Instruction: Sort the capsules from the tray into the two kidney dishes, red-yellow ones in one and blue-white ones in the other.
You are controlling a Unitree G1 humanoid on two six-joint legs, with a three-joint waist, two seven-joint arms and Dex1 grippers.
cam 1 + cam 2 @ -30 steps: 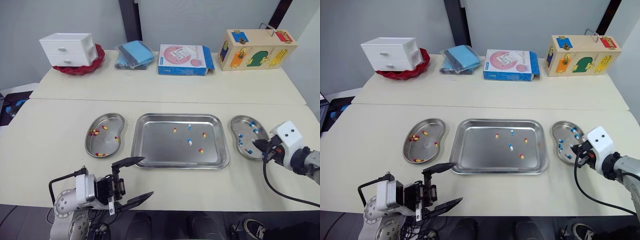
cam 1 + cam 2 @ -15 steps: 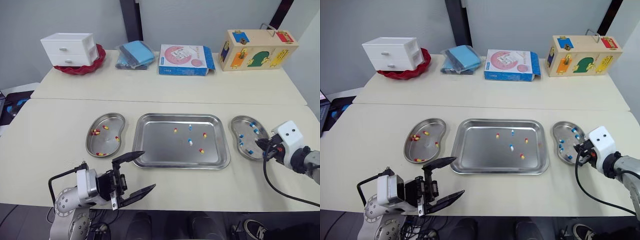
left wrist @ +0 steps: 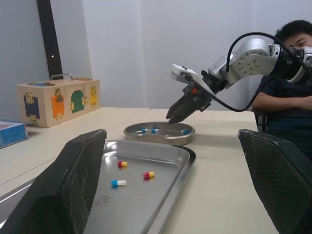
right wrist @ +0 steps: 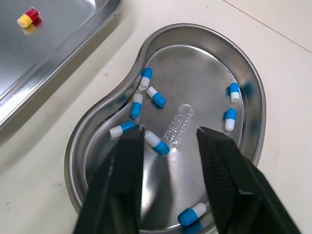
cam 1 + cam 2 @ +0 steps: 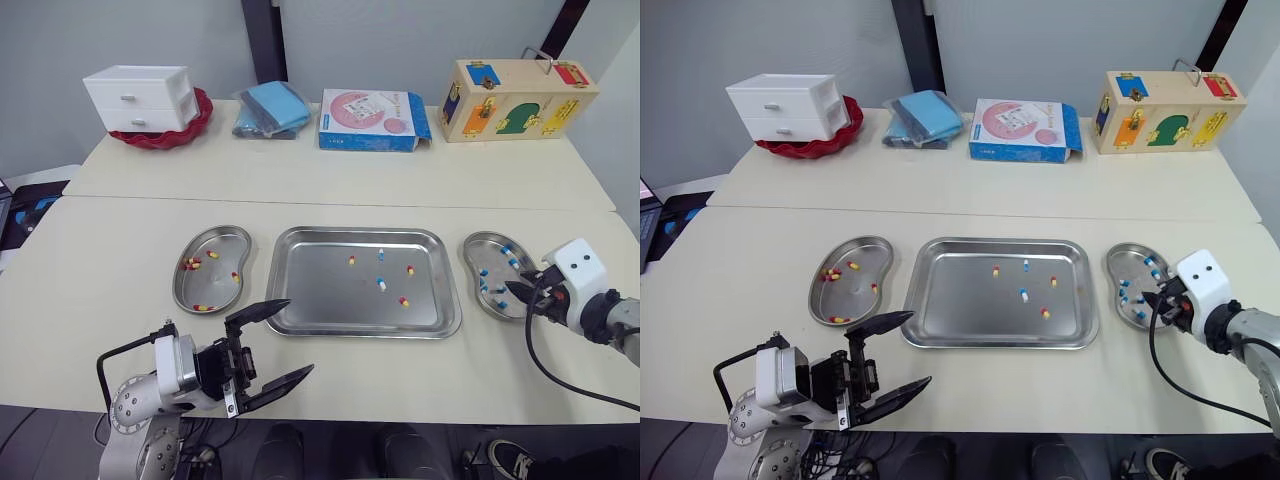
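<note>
Capsules point(image 5: 381, 284) lie scattered on the steel tray point(image 5: 320, 295); we count three red-yellow and two blue-white. Our right gripper point(image 4: 168, 132) hangs over the right kidney dish point(image 4: 200, 68), fingers spread and empty above the blue-white capsules point(image 4: 156, 96) lying in it. Our left gripper point(image 5: 296, 338) gapes wide above the table point(image 5: 150, 230) near its front edge, just before the tray's left corner. Red-yellow capsules point(image 5: 202, 308) sit in the left kidney dish point(image 5: 218, 290).
</note>
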